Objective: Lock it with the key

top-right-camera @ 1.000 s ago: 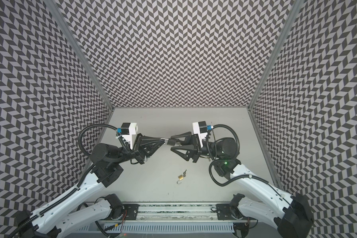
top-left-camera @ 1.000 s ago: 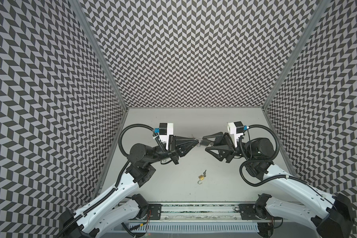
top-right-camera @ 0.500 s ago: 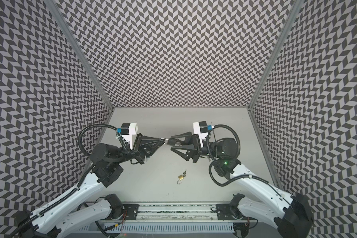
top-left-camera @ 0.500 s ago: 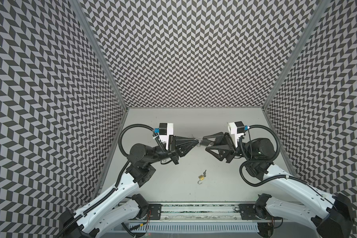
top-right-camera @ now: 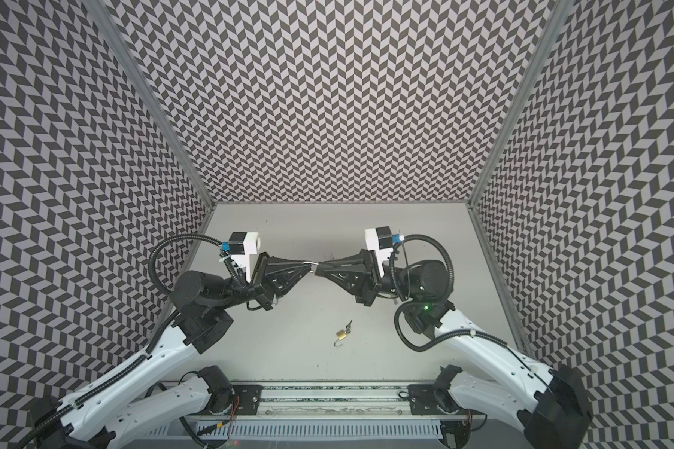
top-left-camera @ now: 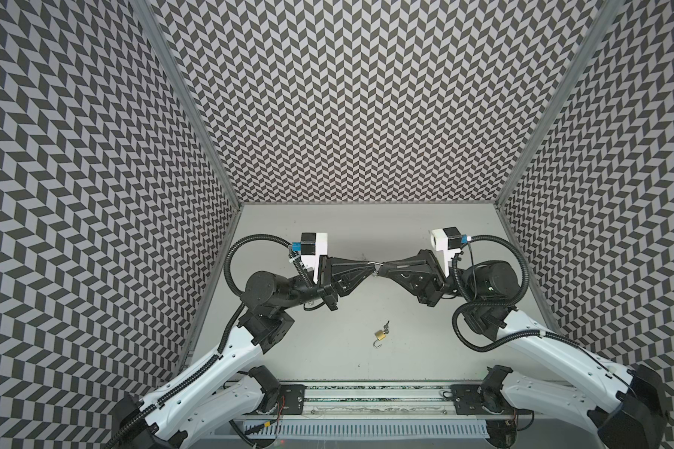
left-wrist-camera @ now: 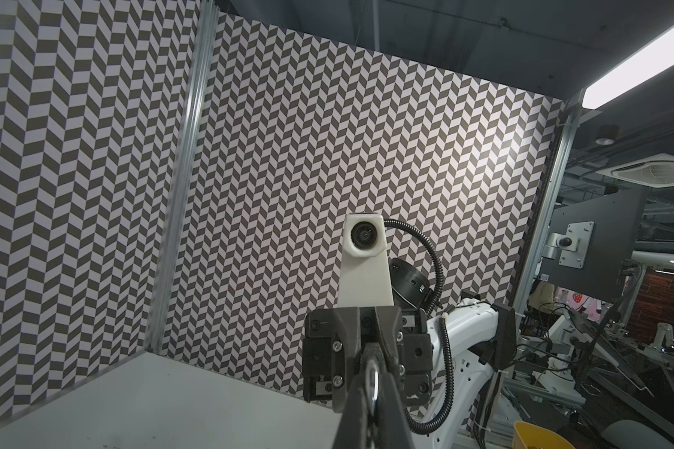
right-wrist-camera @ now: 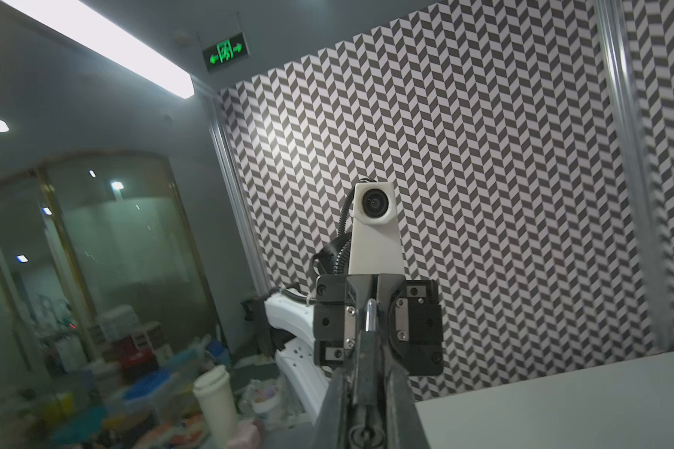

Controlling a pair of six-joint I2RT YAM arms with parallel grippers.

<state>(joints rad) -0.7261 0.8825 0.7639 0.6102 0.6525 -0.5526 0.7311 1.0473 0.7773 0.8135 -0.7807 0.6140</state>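
Chevron-patterned panels (top-left-camera: 366,97) enclose a pale grey tabletop (top-left-camera: 327,225) on three sides.

Pincers: both arms are raised above the tabletop and meet tip to tip near its middle. The left pincer (top-left-camera: 371,264) is clenched on one end of a small silver metal piece (top-left-camera: 377,266). The right pincer (top-left-camera: 384,266) is clenched on the other end. Both top views show the piece only as a short bright sliver bridging the two tips. In the left wrist view it appears as a rounded metal loop (left-wrist-camera: 373,375) wedged between the black fingers (left-wrist-camera: 353,404), and most of it is covered by them. In the right wrist view only a narrow polished edge (right-wrist-camera: 370,317) is exposed. What the piece is cannot be determined from any view.

Padlock: a small brass padlock (top-left-camera: 380,334) lies flat on the tabletop, nearer the front edge than the pincers and well apart from both. Its shackle (top-left-camera: 376,344) is swung open. A dark key (top-left-camera: 386,323) sits at the body end opposite the shackle. Whether it is seated in the keyhole is too small to resolve.

Neither wrist view shows the padlock.
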